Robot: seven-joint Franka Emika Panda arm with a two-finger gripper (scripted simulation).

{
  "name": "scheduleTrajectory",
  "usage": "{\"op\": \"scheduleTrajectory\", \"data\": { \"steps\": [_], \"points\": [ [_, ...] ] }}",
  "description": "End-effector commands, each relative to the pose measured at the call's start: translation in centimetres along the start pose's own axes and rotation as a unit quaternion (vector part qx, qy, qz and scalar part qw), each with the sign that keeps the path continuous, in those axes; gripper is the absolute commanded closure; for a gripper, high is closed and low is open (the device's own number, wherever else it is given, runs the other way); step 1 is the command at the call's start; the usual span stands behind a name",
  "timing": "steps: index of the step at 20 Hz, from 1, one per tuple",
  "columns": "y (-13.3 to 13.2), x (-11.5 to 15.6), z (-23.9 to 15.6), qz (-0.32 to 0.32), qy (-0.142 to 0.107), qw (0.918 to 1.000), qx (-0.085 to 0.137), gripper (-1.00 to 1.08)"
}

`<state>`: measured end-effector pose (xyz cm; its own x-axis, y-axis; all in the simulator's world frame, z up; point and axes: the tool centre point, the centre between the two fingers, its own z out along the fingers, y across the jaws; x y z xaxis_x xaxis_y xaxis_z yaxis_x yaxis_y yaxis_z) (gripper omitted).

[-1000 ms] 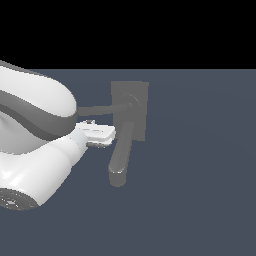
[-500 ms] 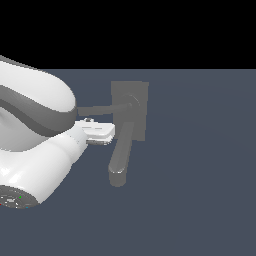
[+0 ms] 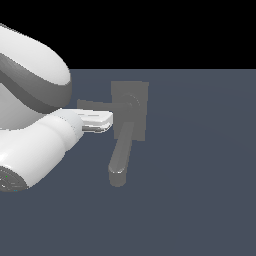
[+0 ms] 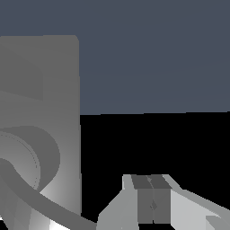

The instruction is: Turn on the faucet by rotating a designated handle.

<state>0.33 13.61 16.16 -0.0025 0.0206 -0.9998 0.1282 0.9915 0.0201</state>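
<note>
Exterior view. The faucet [image 3: 129,111] stood near the centre of the dark blue-grey floor [image 3: 200,190], its flat rectangular back plate upright and its round hub set in the plate's upper half. The thick rounded spout [image 3: 120,159] ran from the hub toward seven o'clock and ended in a blunt tip low in the frame. The handle [image 3: 95,104], a thin flat grey bar, projected from the hub toward nine o'clock, where its far end stopped just short of the robot's white arm [image 3: 35,125]. The arm filled the nine o'clock side of the frame. The claw [image 3: 100,121] reached out from it toward three o'clock, lying just below the handle and just beside the back plate's edge; whether it touched either could not be told from this angle. Nothing was visibly held.

Wrist view. The back plate [image 4: 54,90] rose as a tall grey slab, with the hub's round face [image 4: 27,166] at its lower part and a curved grey band sweeping across below it. The claw's fingers [image 4: 152,197] appeared pressed together, clenched with no gap between the dark pads, and grasping nothing. They sat beside the plate, apart from it.
</note>
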Motion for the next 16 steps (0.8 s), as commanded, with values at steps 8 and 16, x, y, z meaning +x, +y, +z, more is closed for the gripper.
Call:
{"op": "scheduleTrajectory", "data": {
  "steps": [8, 16],
  "points": [
    [-0.2, -2.5, 0.0, 0.0, 0.001, 1.0, 0.0, 1.08],
    [-1.1, -5.4, 0.0, 0.001, -0.001, 1.0, 0.0, 1.08]
  ]
}}
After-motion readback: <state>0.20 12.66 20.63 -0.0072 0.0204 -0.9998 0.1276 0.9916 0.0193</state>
